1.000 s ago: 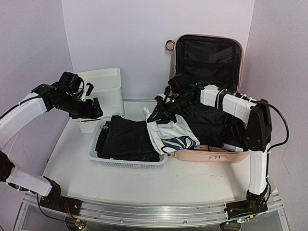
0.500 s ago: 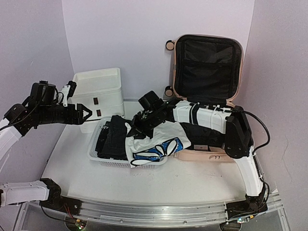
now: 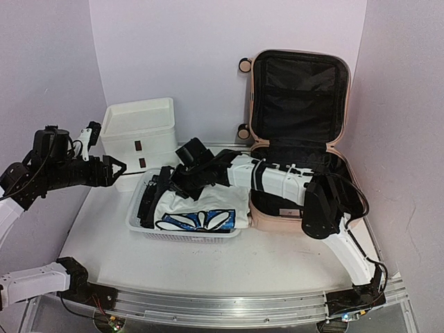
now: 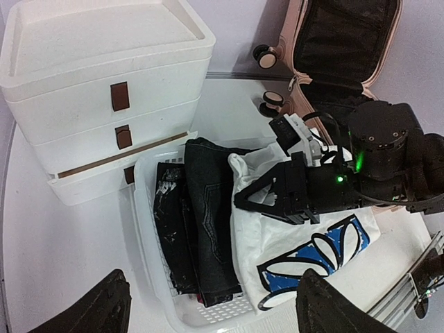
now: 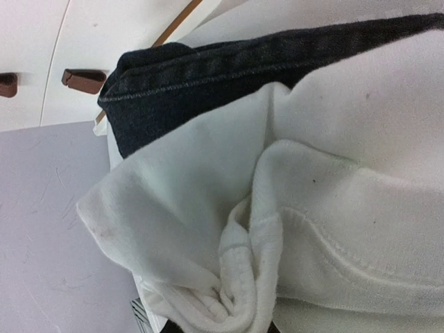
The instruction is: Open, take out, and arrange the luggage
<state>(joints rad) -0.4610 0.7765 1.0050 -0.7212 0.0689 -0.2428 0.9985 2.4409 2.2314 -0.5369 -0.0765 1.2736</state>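
The pale pink luggage (image 3: 274, 211) lies open at the right, its black-lined lid (image 3: 300, 90) upright; it also shows in the left wrist view (image 4: 347, 41). My right gripper (image 3: 182, 182) reaches left over the white basket (image 3: 139, 220) and is shut on a bunched white T-shirt (image 5: 277, 229) with a blue print (image 3: 201, 218), which lies spread in the basket beside folded black jeans (image 3: 149, 194). The left wrist view shows the right gripper (image 4: 253, 198) on the shirt (image 4: 312, 257). My left gripper (image 3: 114, 168) is open and empty, in the air left of the basket.
A white plastic drawer unit (image 3: 142, 135) stands behind the basket at the left, its lowest drawer slightly out (image 4: 104, 173). Walls close in at the back and both sides. The basket (image 4: 149, 257) sits against the suitcase's left side.
My right gripper has carried the white T-shirt left and down, further over the basket. My left arm has drawn back to the left, away from the drawer unit.
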